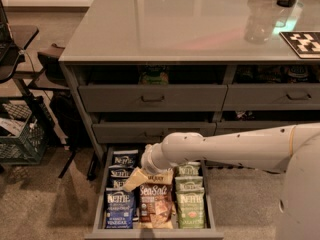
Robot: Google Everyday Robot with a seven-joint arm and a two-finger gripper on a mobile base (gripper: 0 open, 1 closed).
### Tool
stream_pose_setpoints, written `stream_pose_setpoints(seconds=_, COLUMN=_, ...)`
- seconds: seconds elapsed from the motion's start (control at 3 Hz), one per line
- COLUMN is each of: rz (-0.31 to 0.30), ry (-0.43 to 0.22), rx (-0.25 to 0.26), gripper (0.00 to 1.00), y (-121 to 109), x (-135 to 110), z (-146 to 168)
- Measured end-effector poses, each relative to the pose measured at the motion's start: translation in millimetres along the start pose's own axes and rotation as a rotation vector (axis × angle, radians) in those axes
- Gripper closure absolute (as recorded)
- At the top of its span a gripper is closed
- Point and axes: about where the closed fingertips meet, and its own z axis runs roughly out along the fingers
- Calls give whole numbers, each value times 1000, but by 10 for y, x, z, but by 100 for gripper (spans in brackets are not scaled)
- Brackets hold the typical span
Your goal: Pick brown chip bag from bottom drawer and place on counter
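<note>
The brown bag (150,178) is in the drawer (99,212), in the middle row at the back. A cream part of the gripper leans to the left above it. A second brown bag (155,207) lies flat in front of it, nearer the front of the drawer, and it says "Sea Salt". Blue bags (120,199) fill the left row of the drawer. Green bags (190,200) fill the right row.

The gripper (146,167) is right over the brown bag, at the back of the drawer. It seems to touch the bag's top. The white arm (225,146) partly hides it, so I cannot tell if it is gripping the bag or not. The arm comes in from the right, above the drawer.

The drawer is pulled out at the bottom of the grey cabinet (152,98). The shiny grey surface (165,29) is high above the drawer. A clear bottle (260,24) and a checkered card (302,43) sit on its right side. A green crate (20,141) stands on the floor, well to the left of the drawer.
</note>
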Motion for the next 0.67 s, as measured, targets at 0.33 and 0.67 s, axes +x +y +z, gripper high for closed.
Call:
stream_pose_setpoints(seconds=0.33, rz=0, ry=0, rx=0, gripper=0, y=0, x=1, z=1)
stream_pose_setpoints(seconds=0.67, rz=70, ry=11, rx=16, gripper=0, y=-132, x=309, z=264)
